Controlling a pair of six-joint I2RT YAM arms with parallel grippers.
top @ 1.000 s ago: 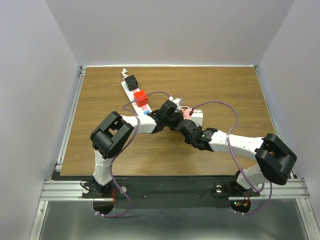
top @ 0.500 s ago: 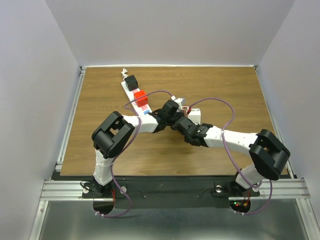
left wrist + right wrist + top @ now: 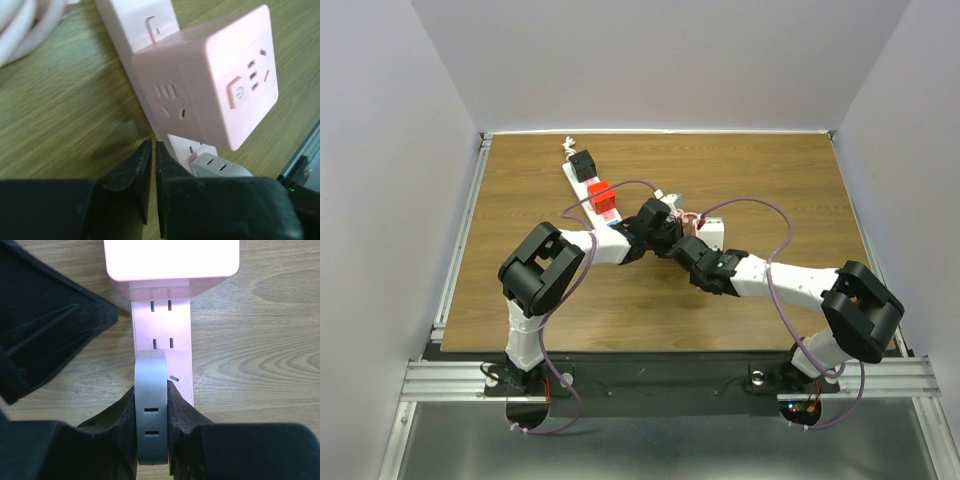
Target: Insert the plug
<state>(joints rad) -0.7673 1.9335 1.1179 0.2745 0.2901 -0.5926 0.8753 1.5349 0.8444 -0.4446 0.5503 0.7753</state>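
A white power strip [image 3: 620,212] lies diagonally across the table, with a pink cube adapter [image 3: 210,85] plugged into it. My right gripper [image 3: 152,405] is shut on a grey plug [image 3: 151,410] and holds it over the strip's slots [image 3: 161,343], just below the pink cube [image 3: 170,260]. The grey plug also shows in the left wrist view [image 3: 220,165]. My left gripper [image 3: 152,150] is shut and empty, its tips on the wood beside the strip. In the top view both grippers meet at the strip's near end [image 3: 670,235].
A red plug [image 3: 601,194] and a black plug [image 3: 583,164] sit in another strip at the upper left of the top view. A coiled white cord [image 3: 25,25] lies at the upper left of the left wrist view. Purple cables loop over both arms.
The right arm has barely moved and still holds the grey plug. The left arm has shifted slightly to the left.
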